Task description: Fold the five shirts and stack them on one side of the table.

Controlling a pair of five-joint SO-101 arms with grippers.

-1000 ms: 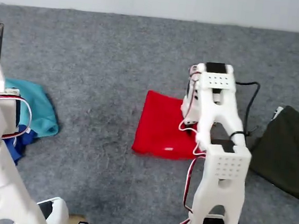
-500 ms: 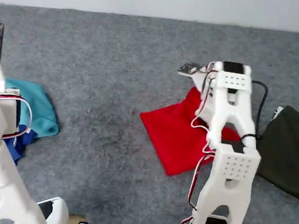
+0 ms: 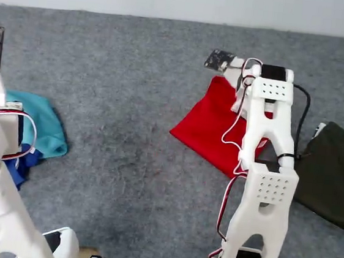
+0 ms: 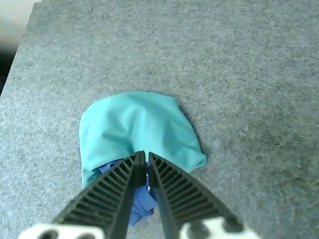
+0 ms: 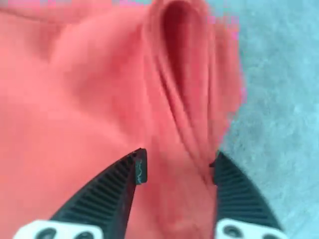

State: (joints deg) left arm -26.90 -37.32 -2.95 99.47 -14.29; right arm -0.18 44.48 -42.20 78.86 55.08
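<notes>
Dragged toward the far table [image 3: 120, 99] edge, red shirt [image 3: 206, 129] lies angled.

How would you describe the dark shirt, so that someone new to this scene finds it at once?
In the high view, follow the grey table to its right edge, past the arm over the red shirt. The dark shirt lies there, flat and partly cut off by the frame. It alone is olive-black; its neighbour is bright red, and the teal shirt lies far left.
</notes>
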